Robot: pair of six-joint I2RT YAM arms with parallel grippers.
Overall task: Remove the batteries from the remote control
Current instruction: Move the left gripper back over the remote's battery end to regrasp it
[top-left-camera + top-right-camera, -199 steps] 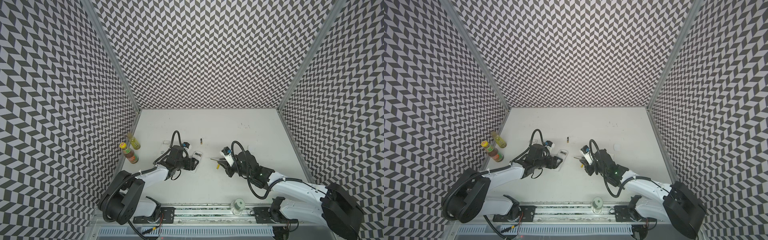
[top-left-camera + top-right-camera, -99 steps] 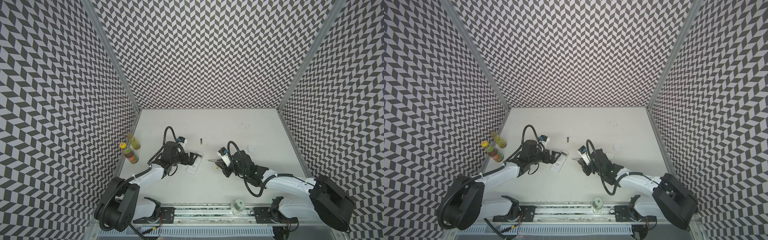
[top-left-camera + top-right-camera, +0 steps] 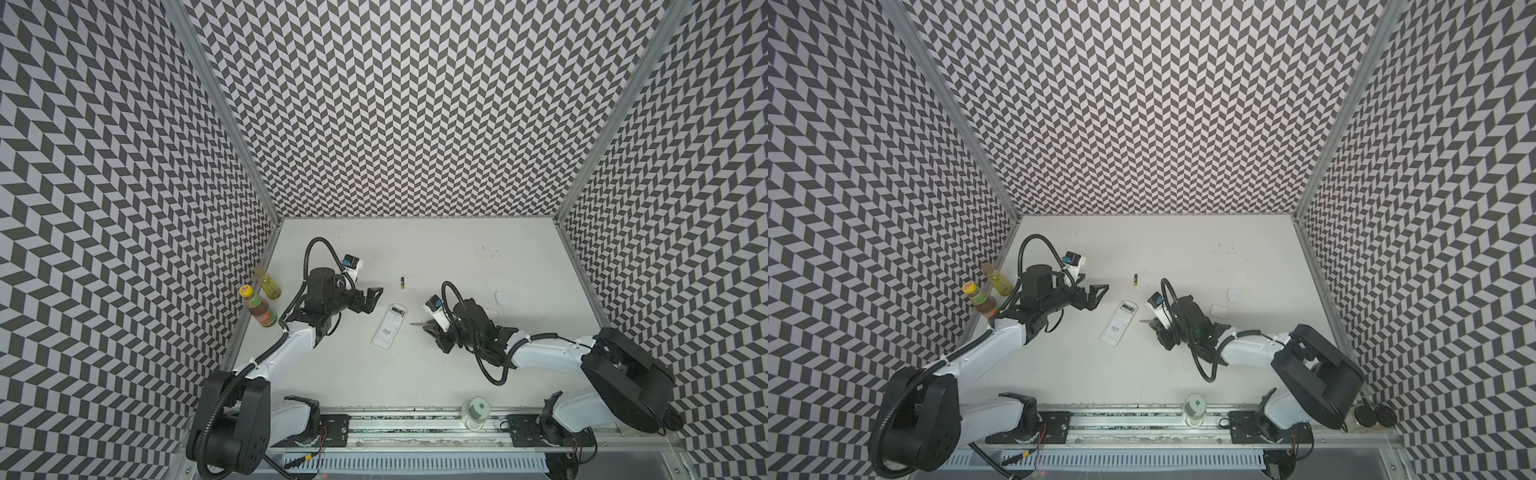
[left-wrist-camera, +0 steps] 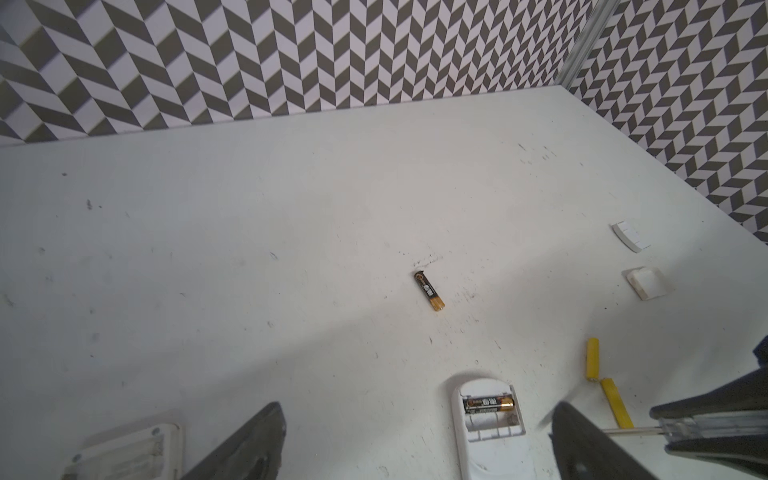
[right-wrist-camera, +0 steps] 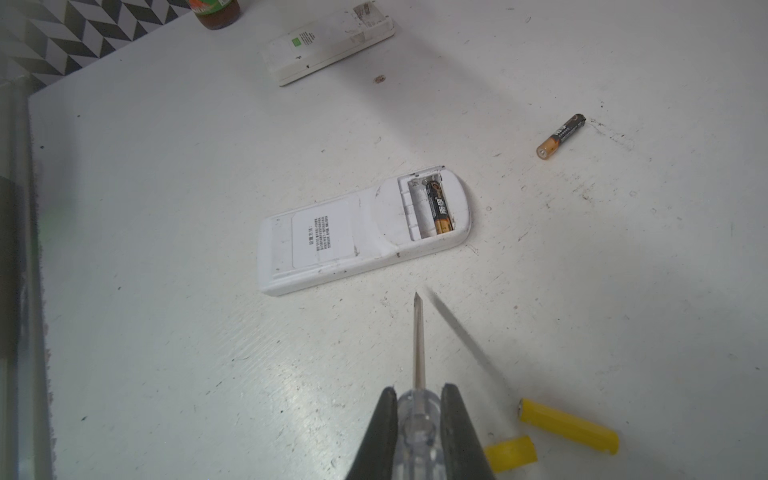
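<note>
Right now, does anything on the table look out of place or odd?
Nothing looks spilled or damaged. The remote lies face down, its battery bay uncovered, with one black battery still seated beside an empty slot. A second black battery and two yellow batteries lie loose on the table.

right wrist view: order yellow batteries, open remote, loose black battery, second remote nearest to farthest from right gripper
From the right gripper:
1. yellow batteries, right beside it
2. open remote, just past the screwdriver tip
3. loose black battery, past the remote's open end
4. second remote, farthest, near the bottle
</note>
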